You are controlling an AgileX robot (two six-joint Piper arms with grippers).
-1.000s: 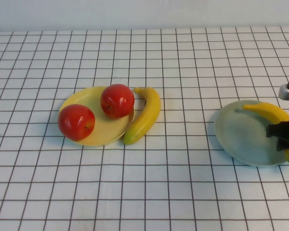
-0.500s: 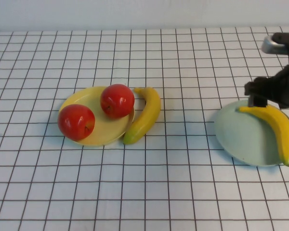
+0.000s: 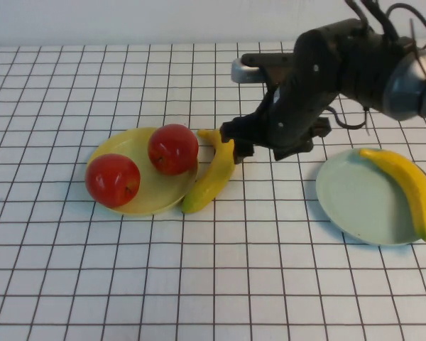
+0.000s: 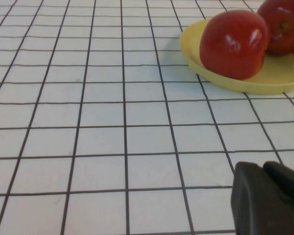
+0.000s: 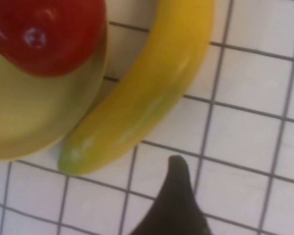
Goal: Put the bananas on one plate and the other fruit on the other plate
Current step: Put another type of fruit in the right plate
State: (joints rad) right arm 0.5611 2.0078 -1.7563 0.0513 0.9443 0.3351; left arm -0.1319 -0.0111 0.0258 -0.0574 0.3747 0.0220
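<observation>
Two red fruits rest on the pale yellow plate. One banana lies on the cloth against that plate's right rim. My right gripper hovers open just over this banana's far end, holding nothing. In the right wrist view one finger shows beside the banana, with a red fruit on the yellow plate. The other banana lies on the pale blue-green plate at the right. My left gripper is shut and empty, at the near left corner, well away from the yellow plate.
A white cloth with a dark grid covers the table. The right arm reaches across the far middle, above the cloth between the two plates. A white wall runs along the far edge.
My right arm left the blue-green plate and swung left to the banana by the yellow plate. The banana it carried now lies free on the blue-green plate.
</observation>
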